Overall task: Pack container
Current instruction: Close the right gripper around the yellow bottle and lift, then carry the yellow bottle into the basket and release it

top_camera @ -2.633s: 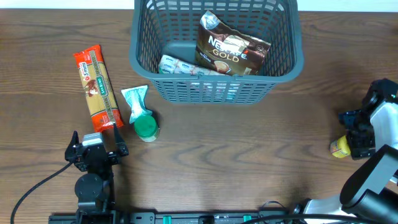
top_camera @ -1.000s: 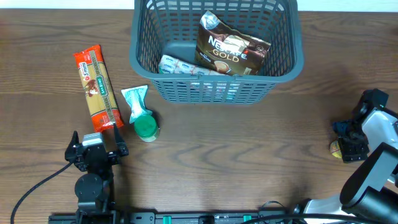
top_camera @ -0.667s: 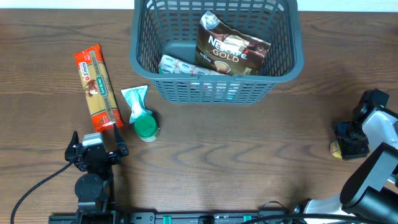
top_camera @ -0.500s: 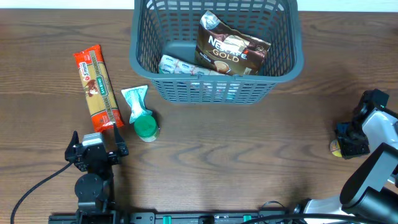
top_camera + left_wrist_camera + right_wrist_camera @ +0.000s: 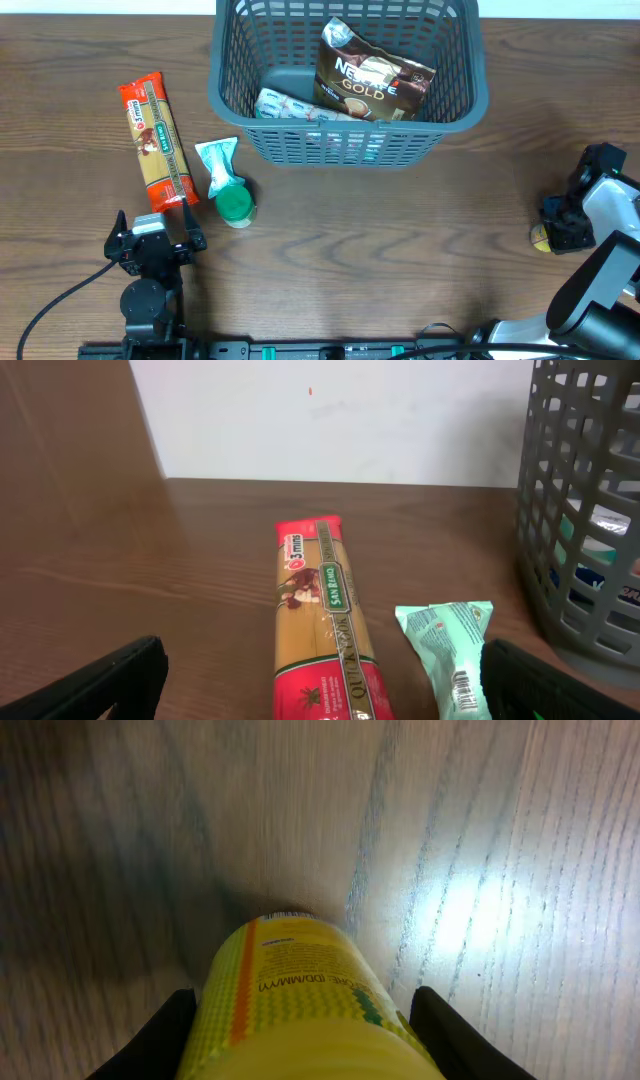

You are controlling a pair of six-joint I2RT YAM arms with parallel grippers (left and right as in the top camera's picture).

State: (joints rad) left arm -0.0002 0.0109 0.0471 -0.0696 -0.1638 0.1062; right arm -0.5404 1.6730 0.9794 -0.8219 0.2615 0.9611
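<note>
Straddling a yellow bottle [image 5: 300, 1000] at the desk's right edge, the right fingers [image 5: 160, 1040] sit one on each side of it — they grip it. The left fingers [image 5: 110, 675] gape wide and empty, facing the pasta packet [image 5: 322, 620]. The basket [image 5: 345, 145] stands at the far middle, a coffee bag [image 5: 372, 82] inside — room left for more.

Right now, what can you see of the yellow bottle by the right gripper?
The yellow bottle is a rounded cylinder, glossy like plastic, with an orange stripe, green marks and small print. It rests on the wooden table, flanked by the right gripper, which grips it. From overhead only a yellow sliver shows.
</note>
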